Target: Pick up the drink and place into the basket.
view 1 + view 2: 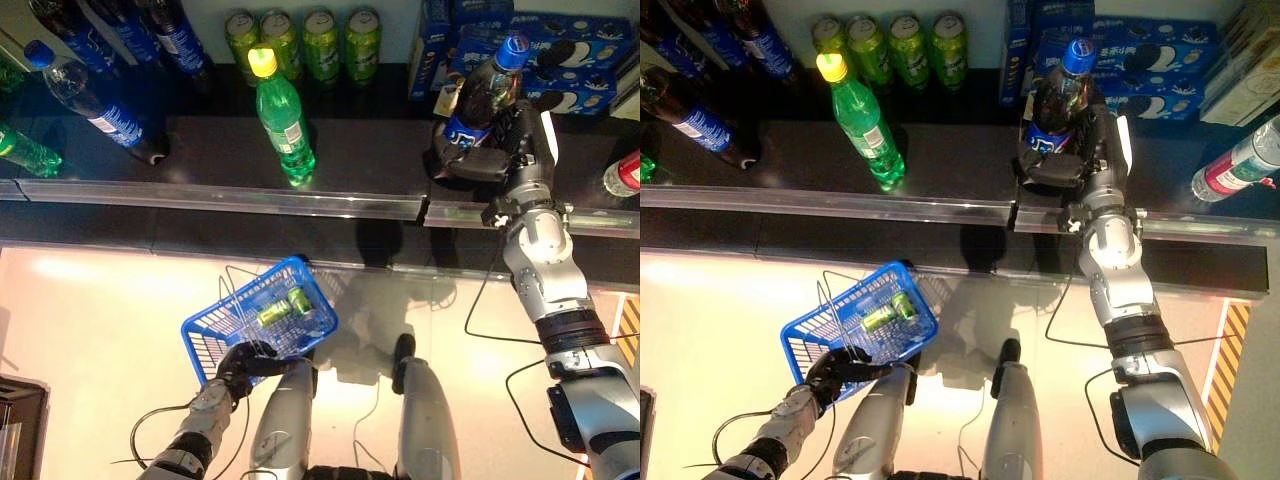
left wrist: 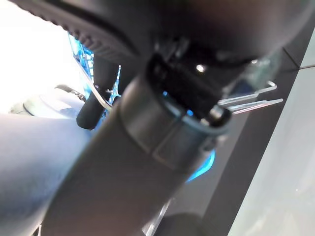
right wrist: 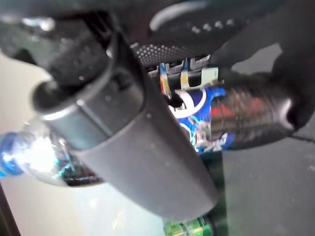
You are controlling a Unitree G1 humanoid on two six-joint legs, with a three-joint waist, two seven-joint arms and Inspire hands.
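A dark cola bottle [image 1: 489, 92] with a blue cap and blue label stands on the black shelf [image 1: 380, 150] at the right. My right hand [image 1: 515, 140] is open round its lower body, fingers not yet closed on the label [image 3: 197, 118]. Low at the left, a blue wire basket [image 1: 262, 322] hangs over the floor with two green cans [image 1: 283, 306] lying in it. My left hand [image 1: 243, 364] is closed on the basket's wire handle [image 2: 246, 101].
A green bottle [image 1: 283, 115] with a yellow cap stands mid-shelf. Several green cans [image 1: 305, 42] line the back. Blue-labelled bottles [image 1: 95, 95] lean at the left, biscuit boxes [image 1: 560, 50] at the back right, a red-labelled bottle [image 1: 1240, 162] at the far right. A metal rail [image 1: 250, 198] edges the shelf.
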